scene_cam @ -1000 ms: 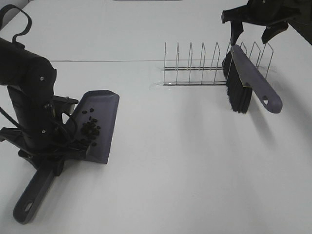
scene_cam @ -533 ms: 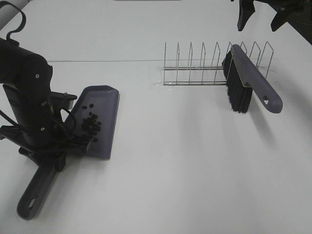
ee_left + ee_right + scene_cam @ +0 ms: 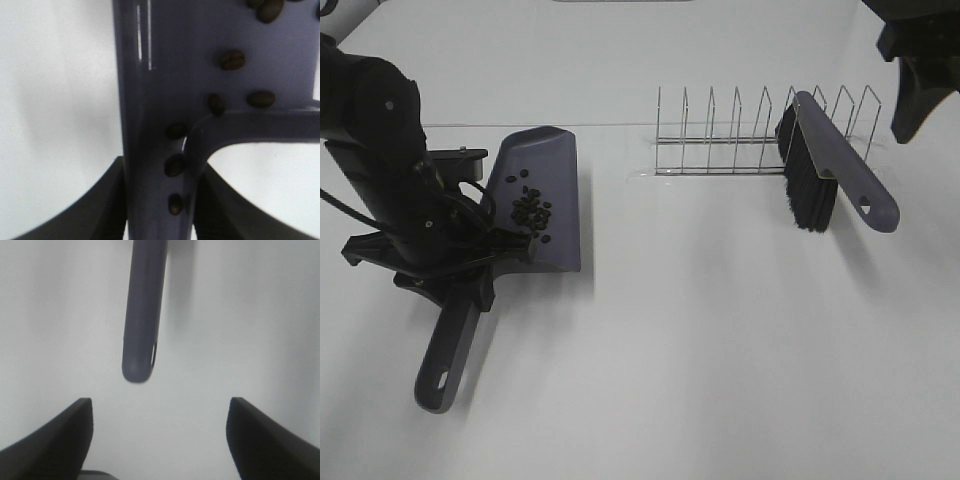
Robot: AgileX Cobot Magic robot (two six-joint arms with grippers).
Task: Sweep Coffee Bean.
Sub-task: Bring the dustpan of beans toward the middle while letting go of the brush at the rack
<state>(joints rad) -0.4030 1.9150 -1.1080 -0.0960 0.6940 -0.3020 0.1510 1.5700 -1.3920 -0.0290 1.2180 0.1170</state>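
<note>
The sweeping looks done. The dustpan, clamped in the left gripper, carries the coffee beans. The brush rests against the wire rack; the right gripper hangs spread and empty. Emptying may remain.

Bare white table with robot arms: lab bench.

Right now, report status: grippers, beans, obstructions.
Left gripper shut on dustpan. Right gripper open, empty, above brush in rack. Coffee beans in dustpan. No obstructions seen.
</note>
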